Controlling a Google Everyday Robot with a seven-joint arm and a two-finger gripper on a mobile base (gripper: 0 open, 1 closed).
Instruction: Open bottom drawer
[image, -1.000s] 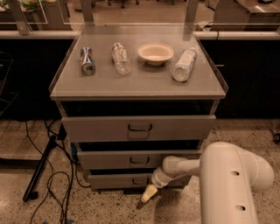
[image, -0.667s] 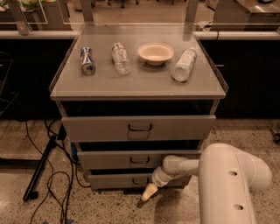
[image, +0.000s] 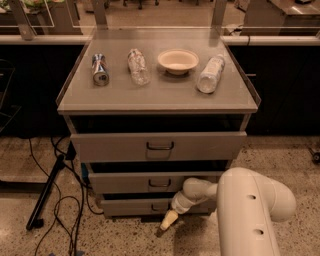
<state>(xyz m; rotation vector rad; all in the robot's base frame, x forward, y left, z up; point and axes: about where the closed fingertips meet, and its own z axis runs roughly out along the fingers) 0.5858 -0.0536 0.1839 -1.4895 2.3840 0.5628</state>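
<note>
The grey cabinet has three drawers, each with a dark gap above its front. The bottom drawer is the lowest and narrowest front, just above the floor, with a small dark loop handle. My gripper hangs on the cream wrist of my white arm, which comes in from the lower right. It points down and to the left, just below and in front of the bottom drawer's handle, close to the floor. The arm hides the right part of the bottom drawer's front.
On the cabinet top lie a can, a clear bottle, a cream bowl and a white bottle. The top drawer and middle drawer stand above. Cables and a dark stand leg lie on the floor at left.
My arm's white body has shifted slightly to the left. The gripper stays at about the same place below the bottom drawer's handle. The drawers look unchanged.
</note>
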